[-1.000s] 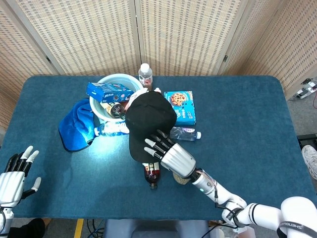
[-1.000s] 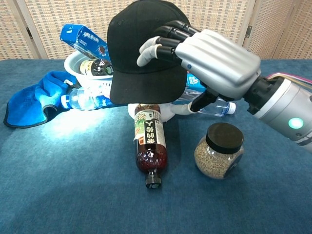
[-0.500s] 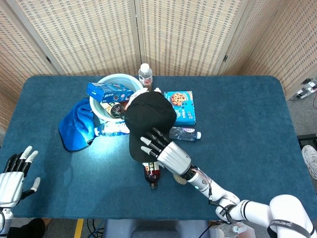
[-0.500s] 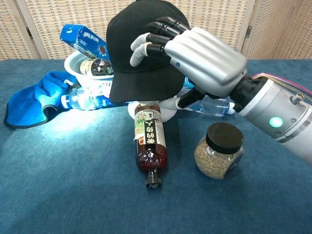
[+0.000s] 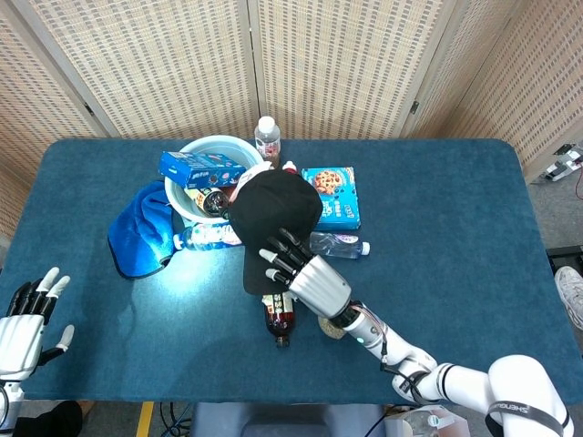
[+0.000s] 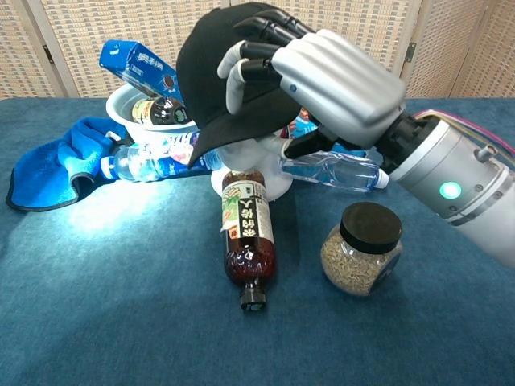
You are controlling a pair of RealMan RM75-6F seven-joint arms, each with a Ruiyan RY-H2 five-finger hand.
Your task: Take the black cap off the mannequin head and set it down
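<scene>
Since a second ago the black cap (image 6: 229,72) has tipped: its brim, which hung level and hid the mannequin head (image 6: 259,165), is now lifted on the near side and slants down to the left, so the white of the mannequin shows beneath it in the chest view. That tilt comes from the right hand (image 6: 310,76), which has worked its fingers (image 6: 241,68) further over the crown and appears to have its thumb tucked under the brim edge, pinching the fabric, a hold that lets the cap be peeled up and off rather than dragged sideways. In the head view the same right hand (image 5: 301,271) lies on the near side of the cap (image 5: 271,218), and the cap has shifted slightly back. The cap is therefore half raised but still resting on the mannequin, not yet clear of it. Just below stand things the lift must avoid: a dark drink bottle (image 6: 248,237) lying against the mannequin's base, a clear water bottle (image 6: 334,171) just behind the wrist, and a black-lidded jar (image 6: 360,249) near the forearm. Far off at the table's left edge, the left hand (image 5: 25,319) waits with fingers spread, holding nothing, in the same place as before.
</scene>
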